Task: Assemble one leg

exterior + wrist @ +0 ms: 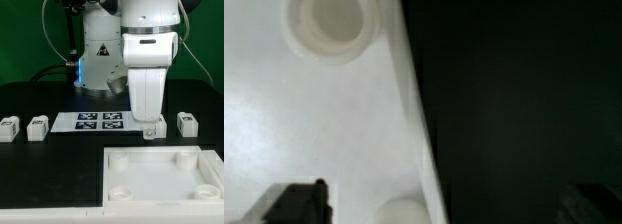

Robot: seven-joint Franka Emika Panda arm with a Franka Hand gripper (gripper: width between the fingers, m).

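Observation:
My gripper [148, 122] hangs low over the far edge of the large white panel [165, 178]. One leg [153, 129], a small white block, sits behind the hand. Other legs lie at the exterior view's left [10, 126] [38, 125] and right [187, 122]. In the wrist view the gripper [445, 205] is open, its dark fingers [295, 202] wide apart. Only the panel's edge [349, 120] and two round sockets [327, 22] [402, 210] show between them. No leg shows in the wrist view.
The marker board [100, 121] lies flat behind the panel, to the exterior view's left of the gripper. The robot's base [100, 55] stands behind it. The table is black.

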